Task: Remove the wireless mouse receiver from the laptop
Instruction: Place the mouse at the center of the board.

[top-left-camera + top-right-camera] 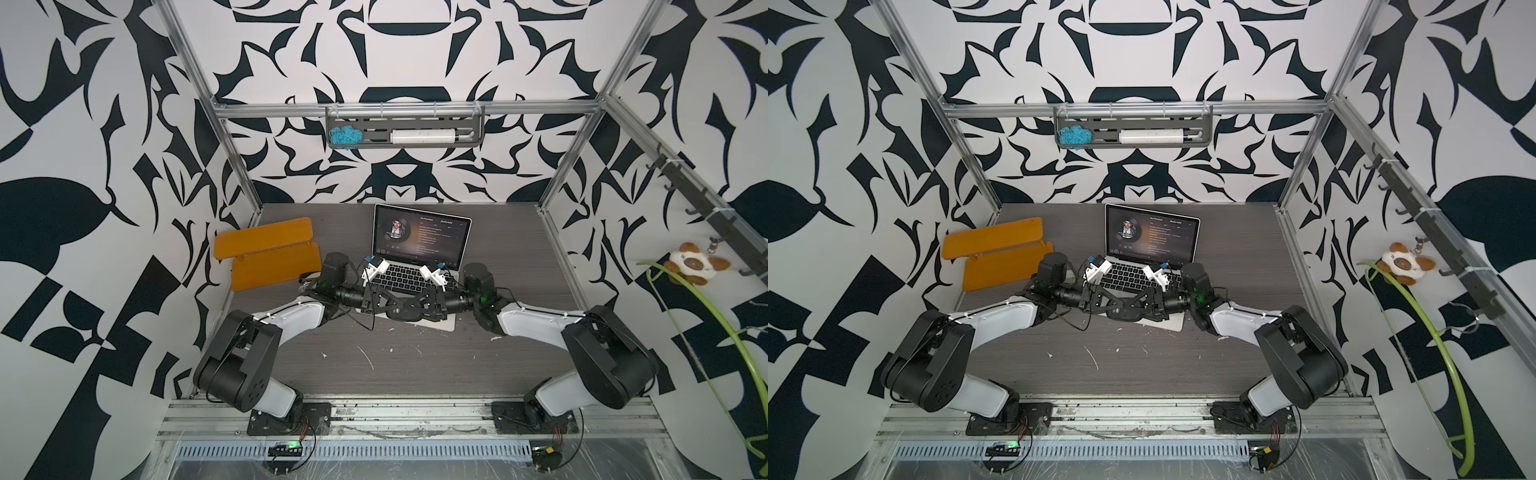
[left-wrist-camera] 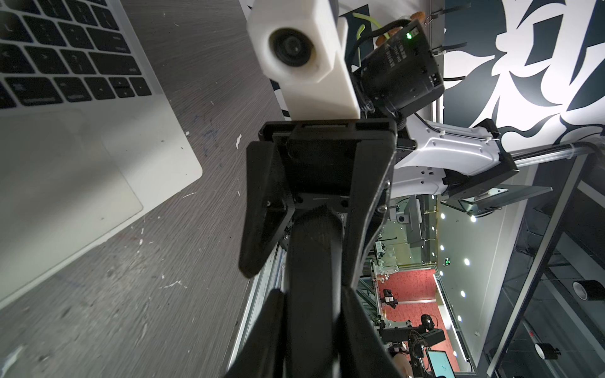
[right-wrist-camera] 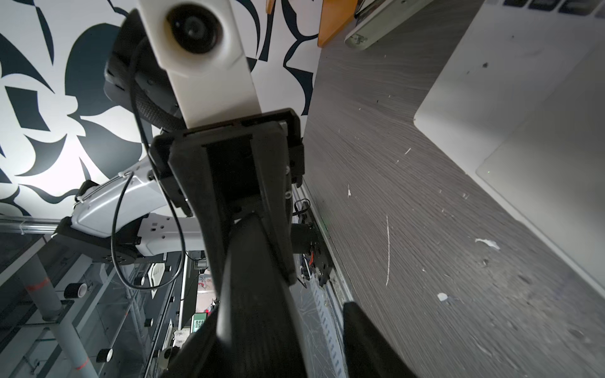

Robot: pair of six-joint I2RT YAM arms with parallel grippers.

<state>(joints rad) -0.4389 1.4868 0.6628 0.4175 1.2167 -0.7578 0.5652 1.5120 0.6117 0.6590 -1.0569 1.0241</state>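
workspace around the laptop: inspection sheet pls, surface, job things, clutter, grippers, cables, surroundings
surface: dark grey wood-grain tabletop, scuffed, with white flecks.
job's things: open silver laptop, screen lit; wireless mouse receiver not made out in any view.
clutter: two flat orange plastic panels beside the laptop; black oval mouse over its front edge.
grippers: left gripper shut on the mouse; right gripper open around its other end.
cables: thin black cable hangs slack off the left arm.
surroundings: black-and-white patterned walls; grey wall rack; brown-and-white plush toy.
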